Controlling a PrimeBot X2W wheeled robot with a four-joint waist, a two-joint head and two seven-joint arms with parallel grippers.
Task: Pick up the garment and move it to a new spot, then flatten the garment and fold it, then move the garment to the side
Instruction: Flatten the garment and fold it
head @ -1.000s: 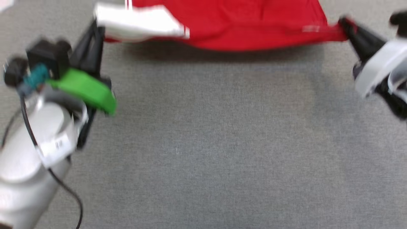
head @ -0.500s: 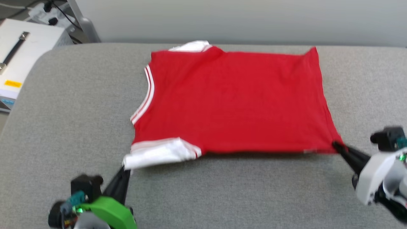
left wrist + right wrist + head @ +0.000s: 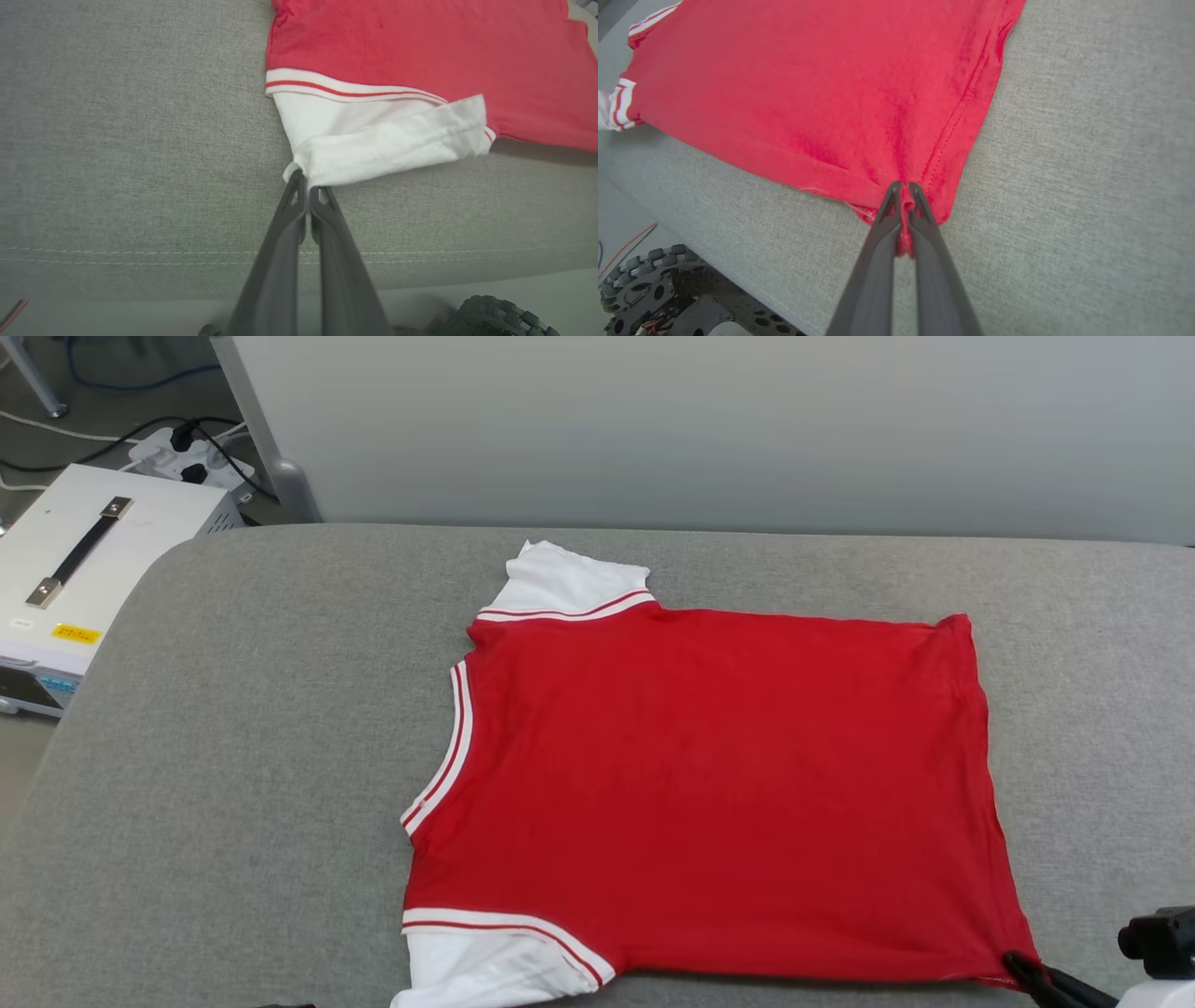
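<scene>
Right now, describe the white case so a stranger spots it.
Start at the grey padded table. Beside its far left corner sits a white case. Its black strap handle and yellow label set it apart from the power strip behind it.

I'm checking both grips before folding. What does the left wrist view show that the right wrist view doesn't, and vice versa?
Left wrist view: the left gripper, fingers shut on the hem corner of the white sleeve. Right wrist view: the right gripper, fingers shut on a red bottom corner of the garment, creases fanning from the pinch. Both: the garment spread flat on the grey cushion.
</scene>
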